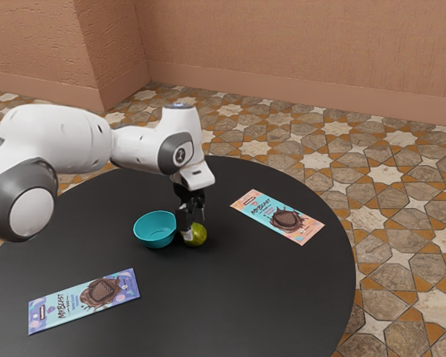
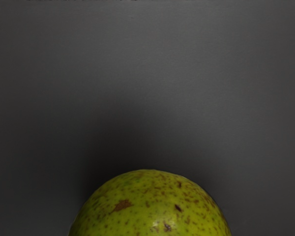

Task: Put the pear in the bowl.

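My gripper point(image 1: 195, 226) is low over the table, pointing down at the green pear point(image 1: 198, 236) and partly covering it in the exterior view. Whether the pear is held cannot be made out. The speckled round side of the pear point(image 2: 152, 209) is large at the wrist view's lower edge. Beside the pear, toward the exterior view's left, the teal bowl point(image 1: 154, 229) stands upright, its visible inside holding nothing. The pear is outside the bowl, close to its rim.
On the round black table point(image 1: 230, 297), one chocolate bar packet point(image 1: 279, 216) lies toward the exterior view's right, beyond the pear. Another packet point(image 1: 84, 300) lies near the exterior view's lower left. The arm reaches over the table from the exterior view's left.
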Controlling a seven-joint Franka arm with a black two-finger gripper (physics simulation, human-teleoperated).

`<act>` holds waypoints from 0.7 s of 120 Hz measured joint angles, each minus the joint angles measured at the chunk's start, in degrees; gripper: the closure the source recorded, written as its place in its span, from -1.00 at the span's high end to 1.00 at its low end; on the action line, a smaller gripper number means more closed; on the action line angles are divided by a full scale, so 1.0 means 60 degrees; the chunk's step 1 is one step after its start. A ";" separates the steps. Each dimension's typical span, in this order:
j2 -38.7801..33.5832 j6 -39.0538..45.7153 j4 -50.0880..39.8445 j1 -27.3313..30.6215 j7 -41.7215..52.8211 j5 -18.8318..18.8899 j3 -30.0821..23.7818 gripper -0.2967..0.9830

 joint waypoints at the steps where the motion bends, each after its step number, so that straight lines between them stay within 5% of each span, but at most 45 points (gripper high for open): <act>1: 0.0006 0.0010 -0.0001 0.0000 0.0023 -0.0008 0.0000 0.54; 84: 0.0326 0.1093 -0.0277 0.0087 0.1067 -0.0792 0.0074 0.53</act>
